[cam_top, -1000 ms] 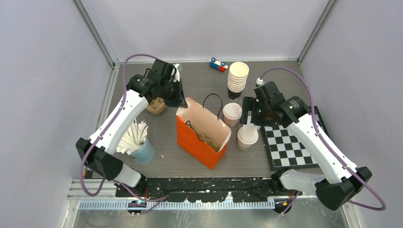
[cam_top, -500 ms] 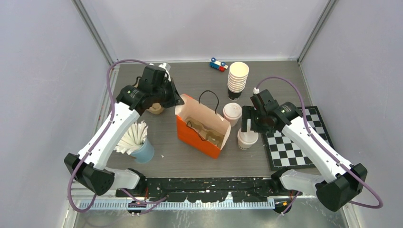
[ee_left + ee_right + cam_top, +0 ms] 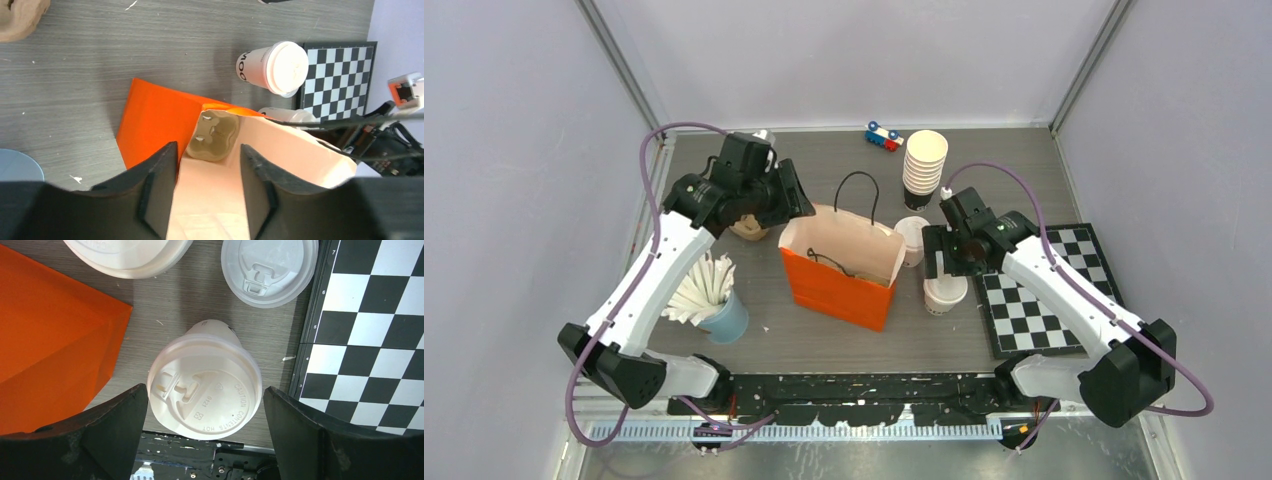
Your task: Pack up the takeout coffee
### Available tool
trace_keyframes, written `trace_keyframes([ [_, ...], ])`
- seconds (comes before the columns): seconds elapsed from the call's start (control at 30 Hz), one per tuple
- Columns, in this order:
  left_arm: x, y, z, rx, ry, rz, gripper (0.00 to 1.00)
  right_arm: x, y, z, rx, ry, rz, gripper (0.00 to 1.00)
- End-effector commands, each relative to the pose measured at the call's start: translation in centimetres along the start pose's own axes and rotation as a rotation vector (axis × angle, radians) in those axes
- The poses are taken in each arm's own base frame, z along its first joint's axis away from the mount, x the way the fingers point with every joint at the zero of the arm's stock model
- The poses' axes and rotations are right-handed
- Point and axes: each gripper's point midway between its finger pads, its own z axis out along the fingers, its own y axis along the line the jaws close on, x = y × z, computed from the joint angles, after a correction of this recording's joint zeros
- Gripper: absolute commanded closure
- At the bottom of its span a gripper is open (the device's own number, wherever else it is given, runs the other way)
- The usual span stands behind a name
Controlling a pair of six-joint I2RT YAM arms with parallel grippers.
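One takeout coffee cup (image 3: 205,387) with a white lid stands between the wide-apart fingers of my right gripper (image 3: 205,391), which hovers just above it without touching (image 3: 944,272). A second lidded cup (image 3: 911,240) stands behind it, beside the orange bag (image 3: 834,285). The bag stands upright with its mouth open. A brown cardboard carrier (image 3: 212,140) lies at its bottom. My left gripper (image 3: 207,187) hangs over the bag's back left rim (image 3: 789,200). Its jaws are apart, with only the bag's cream inner wall showing between them.
A loose white lid (image 3: 270,270) lies next to the chessboard (image 3: 1044,300). A tall stack of lidless cups (image 3: 924,165) and a toy car (image 3: 884,135) sit at the back. A blue cup of paper sticks (image 3: 714,300) and a brown lump (image 3: 749,228) are on the left.
My left gripper was shut on the bag's rim, pulled it left so the bag turned square, then opened and let go. My right gripper moved down over the nearer cup.
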Motion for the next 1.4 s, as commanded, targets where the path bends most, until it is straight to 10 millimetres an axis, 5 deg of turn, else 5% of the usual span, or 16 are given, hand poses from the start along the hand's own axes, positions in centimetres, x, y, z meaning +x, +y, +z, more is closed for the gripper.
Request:
trace_keyframes([
  [0.0, -1.6, -0.5, -2.4, -0.001, -0.047, 0.06, 0.44, -1.1, -0.1, 0.1, -0.006, -0.035, -0.052, 0.1],
  [0.2, -2.7, 1.9, -4.3, -0.139, -0.073, 0.182, 0.26, -0.8, 0.3, 0.2, -0.042, -0.021, -0.091, 0.1],
  [0.33, -2.7, 2.6, -4.8, -0.157, -0.066, 0.22, 0.01, -0.6, 0.5, 0.2, -0.056, -0.003, -0.113, 0.13],
  [0.93, -0.8, 2.4, -3.8, -0.084, 0.037, 0.264, 0.01, 0.6, -0.5, 0.8, -0.044, 0.028, -0.216, 0.14],
  [1.37, -0.1, 1.9, -2.9, -0.041, 0.07, 0.26, 0.02, -0.8, -1.0, -1.7, -0.092, -0.19, -0.389, 0.09],
])
